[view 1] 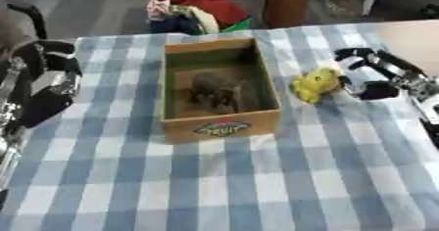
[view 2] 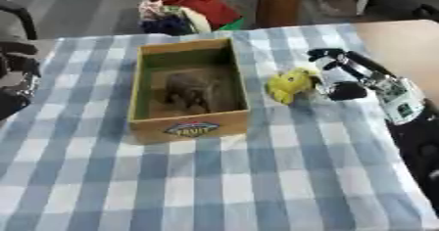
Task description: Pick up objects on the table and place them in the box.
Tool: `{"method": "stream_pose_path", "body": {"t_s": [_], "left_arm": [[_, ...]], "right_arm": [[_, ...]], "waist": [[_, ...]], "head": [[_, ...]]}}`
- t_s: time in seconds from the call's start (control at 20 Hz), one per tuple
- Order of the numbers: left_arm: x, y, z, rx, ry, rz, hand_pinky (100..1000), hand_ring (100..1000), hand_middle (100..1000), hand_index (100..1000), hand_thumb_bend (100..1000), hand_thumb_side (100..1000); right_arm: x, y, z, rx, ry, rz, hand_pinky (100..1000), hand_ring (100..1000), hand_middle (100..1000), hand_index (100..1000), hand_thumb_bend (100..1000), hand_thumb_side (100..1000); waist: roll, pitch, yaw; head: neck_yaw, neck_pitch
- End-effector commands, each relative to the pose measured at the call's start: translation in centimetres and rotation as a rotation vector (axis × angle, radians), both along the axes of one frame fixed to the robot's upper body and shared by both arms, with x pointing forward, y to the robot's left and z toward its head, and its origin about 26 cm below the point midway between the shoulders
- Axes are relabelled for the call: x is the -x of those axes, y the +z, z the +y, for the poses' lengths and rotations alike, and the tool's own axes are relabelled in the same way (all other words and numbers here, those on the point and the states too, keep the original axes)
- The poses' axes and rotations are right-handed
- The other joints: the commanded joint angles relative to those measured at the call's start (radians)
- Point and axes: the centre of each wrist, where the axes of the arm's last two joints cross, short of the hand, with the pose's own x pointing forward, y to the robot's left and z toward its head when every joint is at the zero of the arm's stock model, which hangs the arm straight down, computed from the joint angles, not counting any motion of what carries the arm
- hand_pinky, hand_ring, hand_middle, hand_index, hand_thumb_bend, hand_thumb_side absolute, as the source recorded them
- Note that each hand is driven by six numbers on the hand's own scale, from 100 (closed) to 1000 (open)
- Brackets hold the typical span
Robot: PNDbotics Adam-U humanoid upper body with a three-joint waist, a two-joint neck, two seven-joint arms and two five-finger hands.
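A wooden box (view 1: 176, 78) with a fruit label on its front stands in the middle of the checked table. A dark grey-brown lumpy object (view 1: 214, 90) lies on the box's floor. Just right of the box, a yellow soft toy (view 1: 315, 84) lies on the cloth. My right hand (view 2: 343, 78) comes in from the right and is open, its fingers and thumb spread toward the toy's right side; I cannot tell whether they touch it. My left hand (view 1: 47, 73) hangs at the table's left edge, relaxed and holding nothing.
The blue-and-white checked cloth (view 1: 257, 176) covers the table. Behind the far edge lies a pile of coloured cloth items (view 1: 193, 10) and a brown upright object (view 1: 285, 2). A bare tan surface (view 2: 403, 39) shows at the right.
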Motion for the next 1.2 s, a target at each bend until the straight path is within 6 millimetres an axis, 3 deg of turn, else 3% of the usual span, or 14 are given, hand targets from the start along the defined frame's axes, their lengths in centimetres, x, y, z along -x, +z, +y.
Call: {"method": "stream_pose_path", "body": {"t_s": [0.05,0.35,0.8,1.0,1.2], "left_arm": [[0.0,0.6,0.4,0.001,0.007,-0.020,741,656,674,733,100,249],[0.0,0.4,0.3,0.004,0.005,-0.014,741,655,672,733,100,253],[0.0,0.1,0.2,0.007,0.004,-0.008,741,653,670,732,100,255],[0.0,0.0,0.2,0.009,0.005,-0.004,741,653,670,732,100,255],[0.0,-0.1,0.1,0.009,0.003,-0.002,741,653,670,732,100,256]], "right_arm": [[-0.5,1.3,0.1,0.024,-0.005,-0.039,818,1000,837,948,100,236],[-0.8,1.2,0.9,0.111,-0.009,-0.061,841,1000,859,949,100,233],[-0.7,0.2,1.2,0.333,-0.043,0.011,826,983,841,940,100,158],[-0.7,0.1,1.2,0.376,-0.031,0.035,803,952,765,898,100,147],[-0.7,0.2,1.2,0.391,-0.039,0.019,767,910,623,823,100,140]], "waist": [[-0.001,-0.012,0.002],[0.000,-0.009,0.005],[-0.002,-0.006,0.005],[-0.003,-0.005,0.005],[-0.003,-0.004,0.004]], "head": [[-0.004,-0.009],[-0.009,-0.008],[-0.011,-0.009],[-0.011,-0.008],[-0.011,-0.009]]}}
